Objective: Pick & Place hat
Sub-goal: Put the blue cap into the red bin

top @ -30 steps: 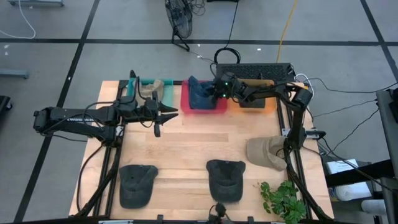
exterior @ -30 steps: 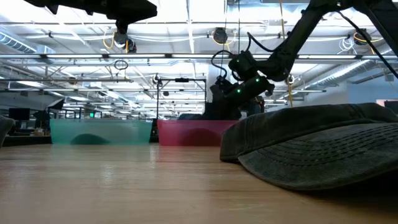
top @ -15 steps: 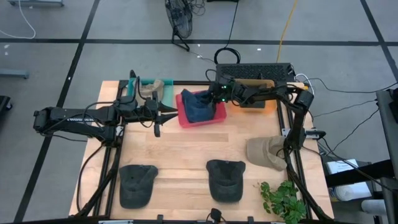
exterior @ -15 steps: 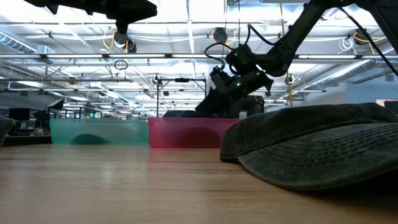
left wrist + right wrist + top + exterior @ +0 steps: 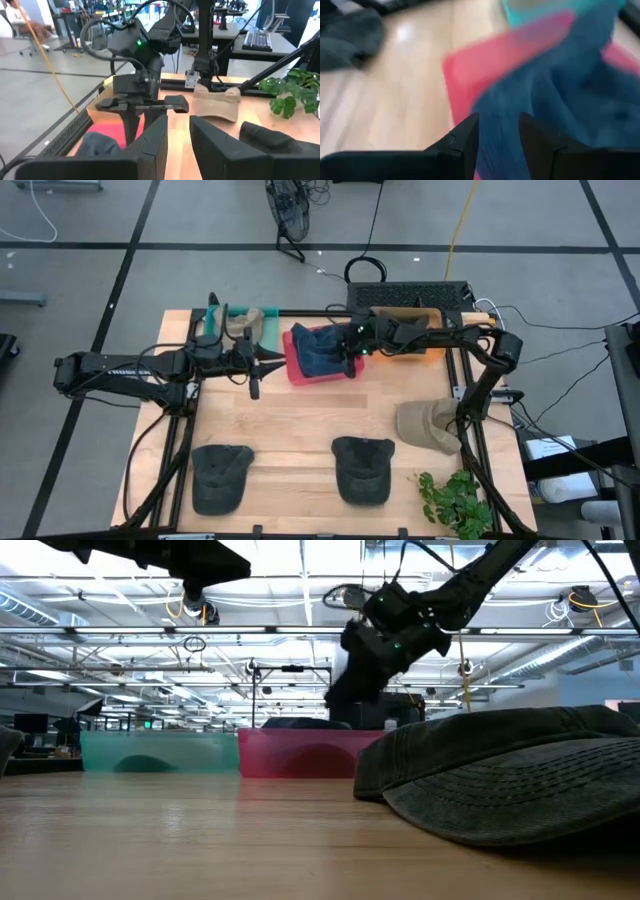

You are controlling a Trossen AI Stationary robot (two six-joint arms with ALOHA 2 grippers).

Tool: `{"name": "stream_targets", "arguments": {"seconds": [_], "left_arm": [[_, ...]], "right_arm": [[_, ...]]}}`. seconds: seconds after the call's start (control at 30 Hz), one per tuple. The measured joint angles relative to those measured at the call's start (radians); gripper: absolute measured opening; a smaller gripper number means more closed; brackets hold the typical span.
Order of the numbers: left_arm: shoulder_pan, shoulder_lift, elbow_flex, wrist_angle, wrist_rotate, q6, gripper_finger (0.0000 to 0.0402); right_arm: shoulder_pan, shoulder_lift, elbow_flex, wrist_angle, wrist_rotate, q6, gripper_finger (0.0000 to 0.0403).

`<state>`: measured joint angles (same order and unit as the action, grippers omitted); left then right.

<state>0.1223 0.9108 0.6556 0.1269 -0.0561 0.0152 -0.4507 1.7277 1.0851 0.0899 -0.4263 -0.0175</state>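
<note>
A blue hat (image 5: 316, 350) lies crumpled in the red bin (image 5: 296, 370) at the table's far side. My right gripper (image 5: 347, 360) hangs just above the hat's right edge, tilted down and open; the blue cloth (image 5: 555, 95) shows past its fingers. Left of the red bin my left gripper (image 5: 278, 358) points level at it, held clear of the table, open and with nothing in it (image 5: 178, 131). A tan hat (image 5: 428, 425) and two dark hats (image 5: 221, 476) (image 5: 362, 469) rest crown-up on the wood near the front.
A teal bin (image 5: 215, 320) holding a beige hat (image 5: 243, 323) stands at the far left, an orange bin (image 5: 408, 345) right of the red one. A green plant (image 5: 455, 500) sits at the near right corner. Bare wood lies between bins and hats.
My right gripper has risen and drawn back from the far end of the red bin toward the table's near edge, tipping more steeply down. The red bin with the blue hat slid toward the near left and turned slightly askew, then stayed put.
</note>
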Motion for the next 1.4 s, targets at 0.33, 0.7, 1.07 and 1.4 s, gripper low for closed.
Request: {"name": "stream_targets", "arguments": {"seconds": [0.33, 0.7, 1.07, 1.4], "left_arm": [[0.002, 0.0, 0.0, -0.013, -0.067, -0.004, 0.009], [0.003, 0.017, 0.0, -0.054, -0.244, 0.032, 0.009], [0.139, 0.303, 0.0, 0.031, -0.352, 0.021, 0.009], [0.258, 0.491, -0.001, 0.373, -0.345, 0.0, 0.009]], "right_arm": [[0.009, 0.095, 0.0, 0.054, 0.211, 0.006, 0.0121], [-0.051, 0.14, 0.002, 0.021, 0.206, 0.008, 0.0121], [-0.026, 0.032, -0.002, 0.011, 0.213, 0.012, 0.0121], [-0.02, 0.031, -0.002, -0.011, 0.216, -0.005, 0.0121]]}}
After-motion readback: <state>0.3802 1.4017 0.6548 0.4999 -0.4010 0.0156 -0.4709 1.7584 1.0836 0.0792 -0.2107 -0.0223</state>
